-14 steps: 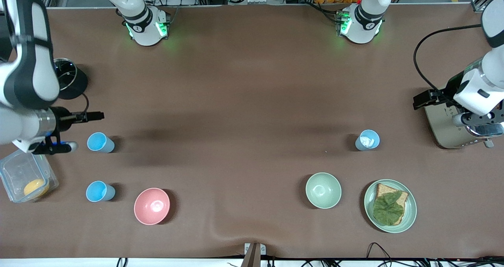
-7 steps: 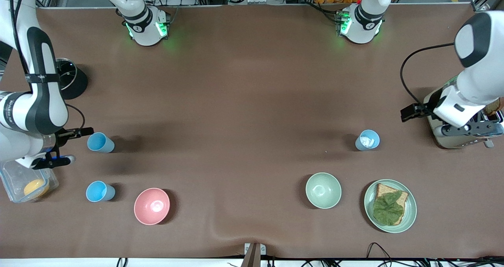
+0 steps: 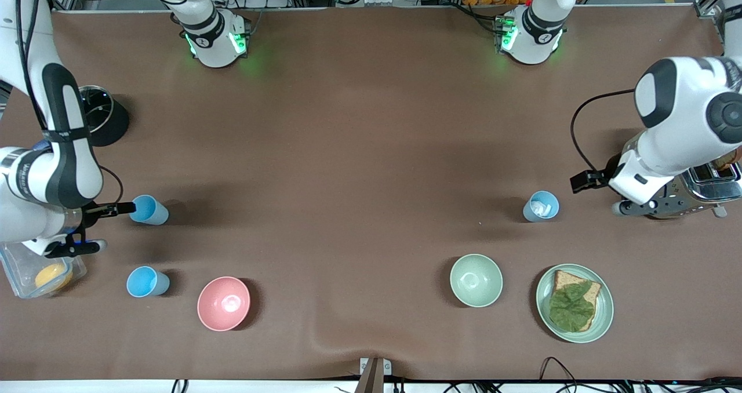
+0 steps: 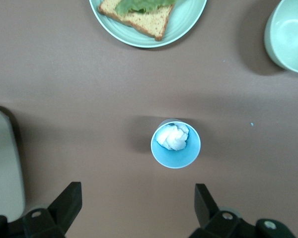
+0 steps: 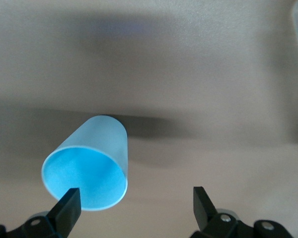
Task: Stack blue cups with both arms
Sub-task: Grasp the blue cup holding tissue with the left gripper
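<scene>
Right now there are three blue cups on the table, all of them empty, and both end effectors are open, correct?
Not quite. The blue cup near the toaster holds something white and crumpled, as the left wrist view shows. The other two blue cups look empty, and the left end effector and right end effector are open.

The whole table [image 3: 371, 149] is seen from high across it, while each wrist view (looking straight down, close) repeats one cup [image 4: 176, 145].

Left gripper [image 4: 134, 206], right gripper [image 5: 134, 203]: jaws wide.
</scene>
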You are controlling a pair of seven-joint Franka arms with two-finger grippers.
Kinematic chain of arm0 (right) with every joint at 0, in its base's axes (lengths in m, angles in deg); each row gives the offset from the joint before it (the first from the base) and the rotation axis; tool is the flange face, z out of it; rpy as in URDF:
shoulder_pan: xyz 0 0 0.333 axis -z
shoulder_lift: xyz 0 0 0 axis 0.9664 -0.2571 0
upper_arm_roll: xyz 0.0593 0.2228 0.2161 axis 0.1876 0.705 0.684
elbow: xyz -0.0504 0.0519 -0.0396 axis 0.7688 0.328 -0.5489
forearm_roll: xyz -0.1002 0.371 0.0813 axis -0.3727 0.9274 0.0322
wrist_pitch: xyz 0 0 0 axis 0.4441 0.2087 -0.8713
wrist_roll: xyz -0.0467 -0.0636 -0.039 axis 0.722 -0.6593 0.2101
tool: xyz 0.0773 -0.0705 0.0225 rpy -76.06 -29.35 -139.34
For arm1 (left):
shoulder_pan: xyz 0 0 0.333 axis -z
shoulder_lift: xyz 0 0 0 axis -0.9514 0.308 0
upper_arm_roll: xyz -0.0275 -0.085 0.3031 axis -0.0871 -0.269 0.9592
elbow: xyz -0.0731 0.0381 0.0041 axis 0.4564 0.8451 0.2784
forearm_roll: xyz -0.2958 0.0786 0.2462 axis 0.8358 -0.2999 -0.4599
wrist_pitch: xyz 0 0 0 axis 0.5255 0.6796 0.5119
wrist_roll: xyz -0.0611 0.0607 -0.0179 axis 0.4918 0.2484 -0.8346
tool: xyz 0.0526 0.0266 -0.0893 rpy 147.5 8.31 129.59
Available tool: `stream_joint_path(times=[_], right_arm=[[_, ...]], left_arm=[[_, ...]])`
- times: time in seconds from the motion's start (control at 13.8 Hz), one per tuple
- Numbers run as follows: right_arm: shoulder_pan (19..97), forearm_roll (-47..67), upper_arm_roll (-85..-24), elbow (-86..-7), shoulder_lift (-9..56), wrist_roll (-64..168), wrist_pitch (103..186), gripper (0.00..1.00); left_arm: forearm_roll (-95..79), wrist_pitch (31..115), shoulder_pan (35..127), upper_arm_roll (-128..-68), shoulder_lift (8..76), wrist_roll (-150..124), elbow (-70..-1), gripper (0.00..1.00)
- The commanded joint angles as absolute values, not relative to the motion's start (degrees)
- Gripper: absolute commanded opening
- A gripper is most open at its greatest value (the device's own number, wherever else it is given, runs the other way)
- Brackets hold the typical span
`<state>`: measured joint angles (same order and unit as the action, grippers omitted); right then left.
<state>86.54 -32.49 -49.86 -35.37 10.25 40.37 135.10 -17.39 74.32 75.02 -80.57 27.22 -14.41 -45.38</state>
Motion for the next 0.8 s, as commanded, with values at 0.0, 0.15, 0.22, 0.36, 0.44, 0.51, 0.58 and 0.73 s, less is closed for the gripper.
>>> stream_joint_path(times=[0.0,0.15,0.22,0.36,0.44,0.51,0.58,0.73], right_arm=[[87.23,-33.07,-48.89,-34.83,9.67,40.01,135.54,1.00],[87.40,-32.98,-48.89,-34.83,9.05,40.01,137.29,1.00],[87.49,-32.98,-48.89,-34.92,8.79,40.01,137.91,1.00],[87.67,-32.89,-48.81,-35.36,8.35,40.10,138.01,1.00],[87.75,-32.80,-48.81,-36.49,8.09,40.19,138.09,1.00],[87.67,-32.02,-48.81,-37.37,8.08,40.19,138.53,1.00],[87.67,-30.97,-48.81,-37.64,8.08,40.19,138.45,1.00],[87.76,-30.87,-48.81,-38.08,7.82,40.19,138.53,1.00]], left_arm=[[-16.67,77.63,75.04,-80.95,30.56,-12.81,-45.98,1.00],[-16.66,80.26,75.05,-81.13,32.59,-12.81,-47.12,0.98],[-16.67,82.19,75.05,-81.13,33.20,-12.72,-48.25,0.95],[-16.66,86.06,75.05,-81.13,34.61,-12.72,-50.19,0.90],[-16.67,87.03,74.96,-81.13,35.66,-12.72,-50.29,0.87],[-16.67,87.74,74.96,-81.13,36.37,-12.72,-50.29,0.84],[-16.67,88.70,74.96,-81.13,37.16,-12.72,-50.29,0.80],[-16.67,89.59,74.96,-81.13,38.04,-12.72,-50.55,0.70]])
